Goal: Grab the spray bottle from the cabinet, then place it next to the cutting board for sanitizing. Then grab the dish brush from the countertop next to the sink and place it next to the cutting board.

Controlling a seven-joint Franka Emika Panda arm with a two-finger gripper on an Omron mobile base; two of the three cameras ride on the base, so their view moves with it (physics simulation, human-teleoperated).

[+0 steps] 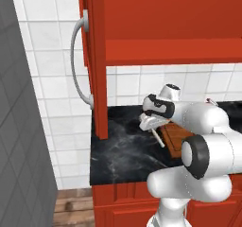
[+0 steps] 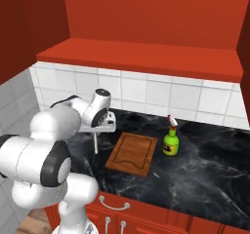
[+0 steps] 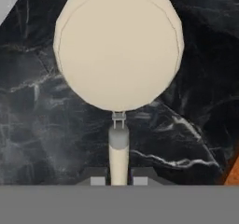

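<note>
Hanging from the gripper (image 3: 119, 181), the dish brush (image 3: 118, 50) is pinched by its thin pale handle, with the two fingertips (image 3: 97, 180) pressed against either side of it. In the hand view its long axis runs straight away from the gripper, the round cream bristle head at the far end, facing the camera. In the right base view the handle points toward the counter's front edge, nearly level; whether its tip touches the black marble surface cannot be told. The brush sits just left of the cutting board (image 2: 132, 154), near its left edge. The spray bottle (image 2: 170, 141) stands upright just beside the board's far right corner. The white arm reaches forward over the counter with the hand low, below the open red cabinet (image 1: 156, 27) and its curved grey handle (image 1: 78, 60).
</note>
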